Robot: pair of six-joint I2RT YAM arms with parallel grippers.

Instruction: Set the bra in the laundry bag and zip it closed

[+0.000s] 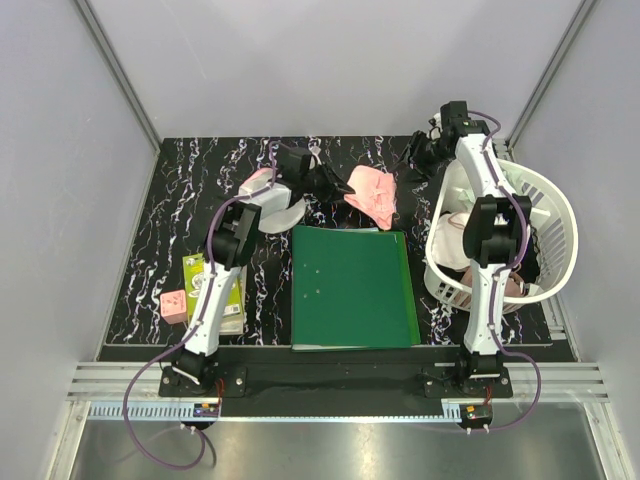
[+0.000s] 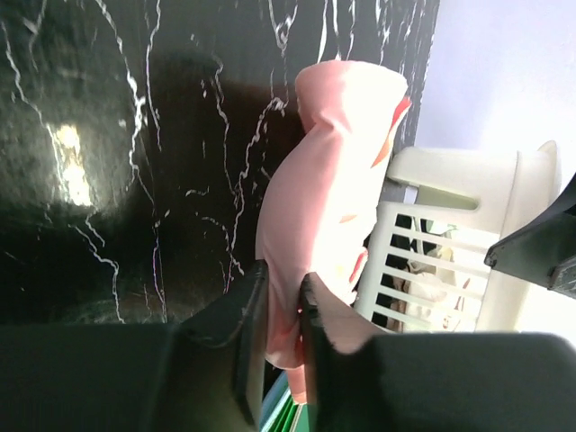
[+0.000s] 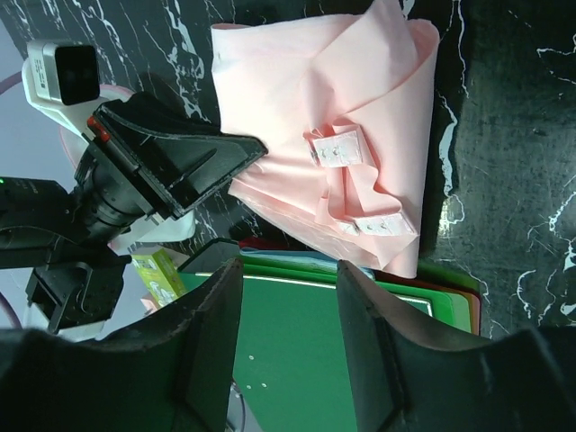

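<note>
Near the far edge, the left gripper (image 2: 281, 281) was clamped on the bra (image 2: 328, 180), while the right gripper (image 3: 288, 272) gaped above; next would probably come carrying it to the laundry bag (image 1: 272, 205).

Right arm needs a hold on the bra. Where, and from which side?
The bra lies folded on the table, left gripper shut on one end. Probably take the folded edge opposite it, with the right gripper coming down from above, open jaws astride the fold; that edge is free.
</note>
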